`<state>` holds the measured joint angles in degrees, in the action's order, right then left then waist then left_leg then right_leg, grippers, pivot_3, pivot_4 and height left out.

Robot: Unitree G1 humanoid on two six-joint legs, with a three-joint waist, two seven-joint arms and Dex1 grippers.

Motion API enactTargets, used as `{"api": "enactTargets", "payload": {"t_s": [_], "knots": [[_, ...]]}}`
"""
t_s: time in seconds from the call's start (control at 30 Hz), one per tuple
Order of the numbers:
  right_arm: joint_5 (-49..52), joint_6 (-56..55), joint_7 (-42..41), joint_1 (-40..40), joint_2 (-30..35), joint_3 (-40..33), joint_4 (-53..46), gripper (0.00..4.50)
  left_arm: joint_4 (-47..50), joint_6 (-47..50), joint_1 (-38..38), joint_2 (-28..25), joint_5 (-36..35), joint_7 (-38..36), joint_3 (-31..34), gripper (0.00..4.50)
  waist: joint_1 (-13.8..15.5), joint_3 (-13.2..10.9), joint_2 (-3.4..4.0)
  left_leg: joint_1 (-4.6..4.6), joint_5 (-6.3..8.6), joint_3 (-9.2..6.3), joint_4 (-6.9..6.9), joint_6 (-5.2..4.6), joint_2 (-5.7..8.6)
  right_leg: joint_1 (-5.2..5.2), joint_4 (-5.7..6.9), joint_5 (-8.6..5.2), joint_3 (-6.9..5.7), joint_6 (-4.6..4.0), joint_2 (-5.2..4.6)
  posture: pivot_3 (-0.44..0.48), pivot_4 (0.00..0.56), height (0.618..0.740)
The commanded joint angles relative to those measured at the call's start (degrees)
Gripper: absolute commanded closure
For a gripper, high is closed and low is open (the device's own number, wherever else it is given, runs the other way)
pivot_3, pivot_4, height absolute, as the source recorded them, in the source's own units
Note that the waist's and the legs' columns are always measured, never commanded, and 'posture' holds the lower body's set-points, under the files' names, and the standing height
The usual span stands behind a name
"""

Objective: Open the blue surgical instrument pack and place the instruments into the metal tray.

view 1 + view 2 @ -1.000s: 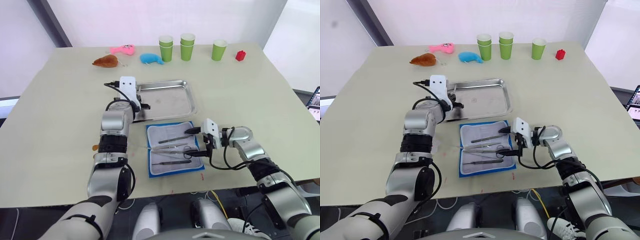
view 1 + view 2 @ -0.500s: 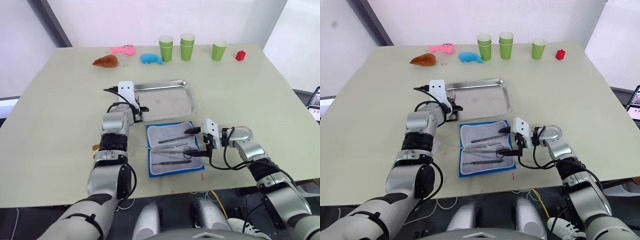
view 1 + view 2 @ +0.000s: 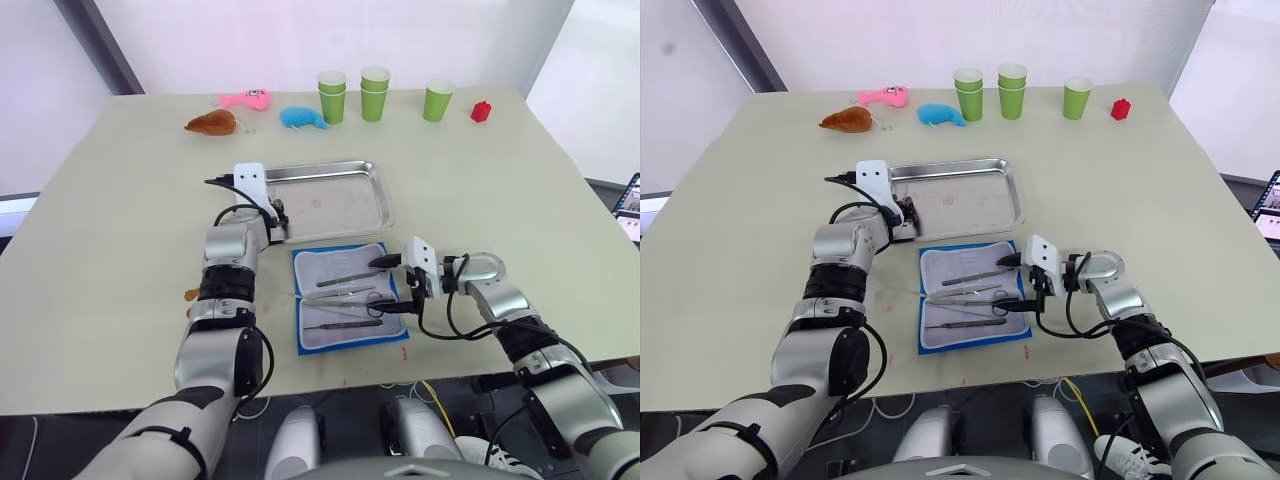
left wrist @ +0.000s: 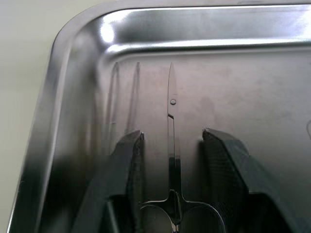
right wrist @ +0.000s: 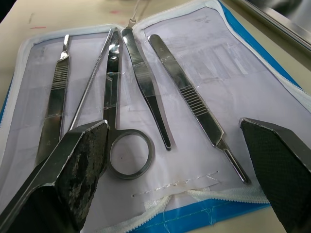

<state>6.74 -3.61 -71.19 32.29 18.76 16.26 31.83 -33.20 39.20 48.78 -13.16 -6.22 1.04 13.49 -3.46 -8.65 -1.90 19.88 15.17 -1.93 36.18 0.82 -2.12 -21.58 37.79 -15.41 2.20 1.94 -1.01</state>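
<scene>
While scissors lie between its fingers, left hand overhangs the metal tray.

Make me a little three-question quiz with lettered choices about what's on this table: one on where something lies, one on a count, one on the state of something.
1. Where do the scissors between the left gripper's fingers lie?
A. In the metal tray
B. In the blue pack
C. Beside the cups

2. How many green cup stacks or single cups stand along the table's far edge?
A. One
B. Three
C. Five

3. What state is the blue surgical instrument pack in?
A. Zipped shut
B. Rolled up
C. Unfolded flat, lining up

Answers:
1. A: the scissors rest on the floor of the metal tray, between the open fingers of the left gripper.
2. B: two green cup stacks and a single cup stand in a row.
3. C: the blue surgical instrument pack lies open with instruments on its pale lining, the open right gripper above it.
</scene>
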Motion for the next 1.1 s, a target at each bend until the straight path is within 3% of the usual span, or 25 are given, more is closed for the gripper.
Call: {"api": "enactTargets", "payload": {"t_s": [0.03, 0.27, 0.43, 0.63, 0.97, 1.0, 1.07, 1.1], "knots": [[-6.4, 3.6, 1.5, -4.1, 0.2, 5.3, 6.8, 0.0, 2.1, -0.1, 1.0, -0.2, -0.6, 0.3, 0.2, 2.7, 0.0, 0.0, 0.0, 0.0, 0.0, 0.0, 0.0, 0.0, 0.0, 0.0, 0.0, 0.0, 0.0, 0.0, 0.0, 0.0, 0.15, 0.74], [-6.5, 3.4, 1.6, -3.9, 0.1, 5.3, 7.2, 0.0, 8.0, 0.0, 0.3, 0.1, -1.8, -1.8, -1.1, 2.7, 0.0, 0.0, 0.0, 0.01, -0.03, -0.02, 0.0, 0.06, 0.0, 0.0, 0.0, 0.0, -0.01, 0.0, 0.0, 0.0, 0.15, 0.74], [-6.4, 3.4, 1.7, -3.8, 0.0, 5.3, 7.3, 0.0, 13.7, -7.8, -3.5, -1.5, -1.9, -11.5, -5.2, 2.7, -0.1, 0.0, 0.02, -0.01, -0.09, -0.01, -0.03, 0.26, 0.0, 0.0, 0.01, 0.0, -0.01, 0.0, 0.0, 0.0, 0.15, 0.74], [-6.4, 3.4, 1.8, -3.9, -0.2, 5.3, 7.3, 0.0, 20.1, -9.8, -8.2, -6.0, -4.6, -22.6, -6.9, 2.7, -0.4, 0.0, 0.02, -0.01, -0.09, -0.02, -0.04, 0.29, -0.02, -0.01, 0.03, 0.0, -0.01, -0.01, 0.03, 0.0, 0.15, 0.74], [-6.3, 3.1, 1.7, -3.7, -0.5, 5.5, 7.6, 0.0, 37.6, -7.2, -23.5, -22.7, -19.3, -54.9, -6.8, 2.7, -0.7, -0.1, 0.09, -0.05, -0.09, 0.04, -0.16, 0.27, -0.08, -0.07, -0.01, -0.03, 0.1, -0.06, 0.04, 0.0, 0.15, 0.74], [-6.3, 3.1, 1.7, -3.6, -0.5, 5.5, 7.7, 0.0, 38.2, -6.9, -24.4, -24.0, -20.3, -56.4, -6.5, 2.16, -0.7, -0.1, 0.13, -0.07, -0.09, 0.04, -0.18, 0.27, -0.09, -0.07, 0.0, -0.04, 0.1, -0.07, 0.04, 0.0, 0.15, 0.74], [-6.3, 3.1, 1.6, -3.6, -0.5, 5.5, 7.7, 0.0, 38.7, -7.1, -25.6, -26.4, -21.3, -58.9, -6.3, 1.57, -0.5, -0.2, 0.23, -0.06, -0.09, -0.02, -0.19, 0.25, -0.09, -0.08, -0.01, -0.09, 0.09, -0.15, 0.04, 0.0, 0.15, 0.74], [-6.3, 3.1, 1.6, -3.5, -0.5, 5.5, 7.7, 0.0, 39.1, -8.2, -26.9, -28.9, -21.9, -62.3, -6.0, 0.92, -0.5, -0.2, 0.24, -0.05, -0.09, -0.05, -0.18, 0.25, -0.1, -0.09, -0.02, -0.15, 0.1, -0.25, 0.04, 0.0, 0.15, 0.74]]}}
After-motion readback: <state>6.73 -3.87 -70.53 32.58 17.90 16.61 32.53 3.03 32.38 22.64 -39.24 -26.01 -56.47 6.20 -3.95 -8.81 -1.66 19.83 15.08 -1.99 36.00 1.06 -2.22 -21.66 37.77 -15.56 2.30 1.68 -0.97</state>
